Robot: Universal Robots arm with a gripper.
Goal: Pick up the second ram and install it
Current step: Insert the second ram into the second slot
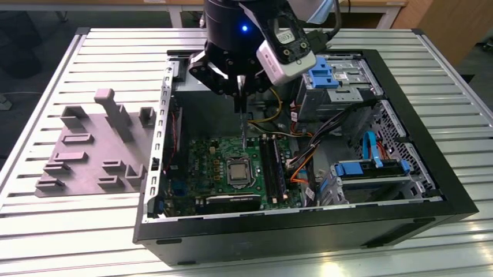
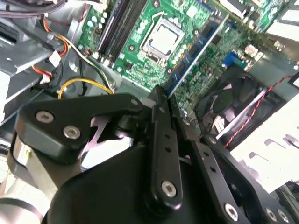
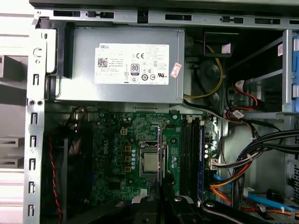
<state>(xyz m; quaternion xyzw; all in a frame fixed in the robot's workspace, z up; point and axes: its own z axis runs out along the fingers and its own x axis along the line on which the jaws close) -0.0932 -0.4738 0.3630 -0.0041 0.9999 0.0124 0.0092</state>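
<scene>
We see the pincer (image 1: pixel 240 104) clamped on the thin ram strip (image 1: pixel 244 130), held upright above the green board (image 1: pixel 206 154).

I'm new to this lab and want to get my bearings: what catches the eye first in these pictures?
The black gripper hangs over an open computer case, shut on the second ram, a thin strip held upright above the green motherboard. At the exterior view's left, a grey fixture sits on the slatted table.
</scene>
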